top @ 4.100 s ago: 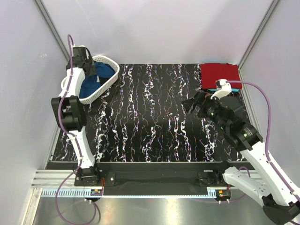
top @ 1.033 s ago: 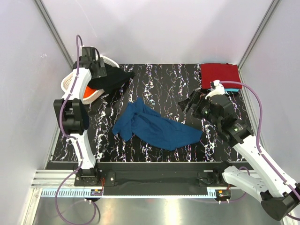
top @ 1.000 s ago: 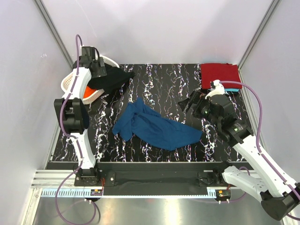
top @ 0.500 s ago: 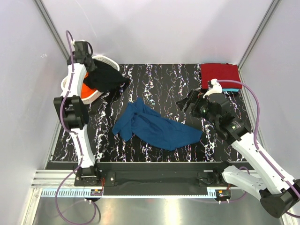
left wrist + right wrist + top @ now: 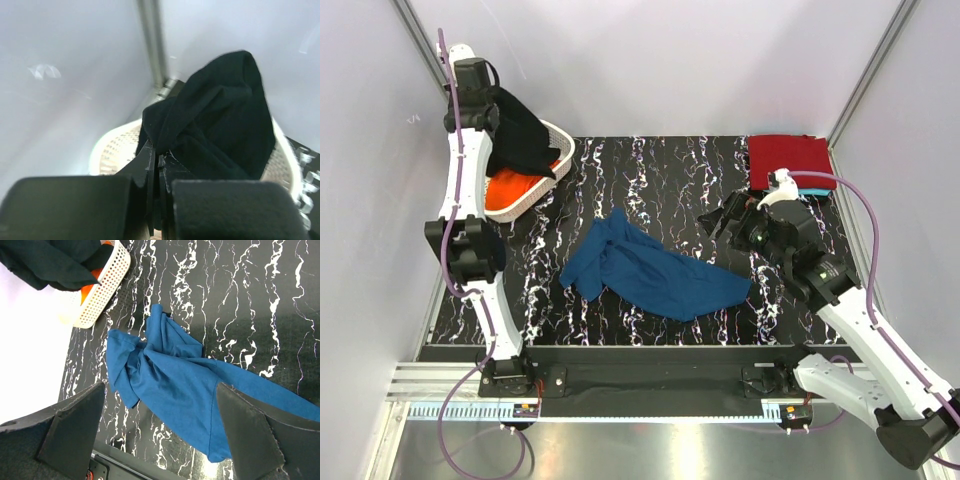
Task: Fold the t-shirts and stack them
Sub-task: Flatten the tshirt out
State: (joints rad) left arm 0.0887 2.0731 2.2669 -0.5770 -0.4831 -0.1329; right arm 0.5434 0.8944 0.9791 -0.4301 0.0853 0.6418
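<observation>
My left gripper (image 5: 488, 98) is raised high at the back left corner, shut on a dark, near-black t-shirt (image 5: 525, 140) that hangs from it over the basket. In the left wrist view the fingers (image 5: 150, 165) pinch a fold of that dark t-shirt (image 5: 220, 120). A blue t-shirt (image 5: 650, 270) lies crumpled mid-table. A folded red t-shirt (image 5: 788, 157) sits at the back right on a turquoise one (image 5: 817, 190). My right gripper (image 5: 718, 220) hovers open right of the blue t-shirt (image 5: 175, 385), nothing between its fingers (image 5: 75, 425).
A white lattice basket (image 5: 545, 175) stands at the back left with an orange cloth (image 5: 505, 190) inside it. The same basket (image 5: 102, 295) shows at the top left of the right wrist view. Grey walls close in the table on three sides.
My left arm has risen toward the back left corner, lifting the dark t-shirt off the table and basket rim. The right arm has barely shifted. The blue t-shirt has not moved.
</observation>
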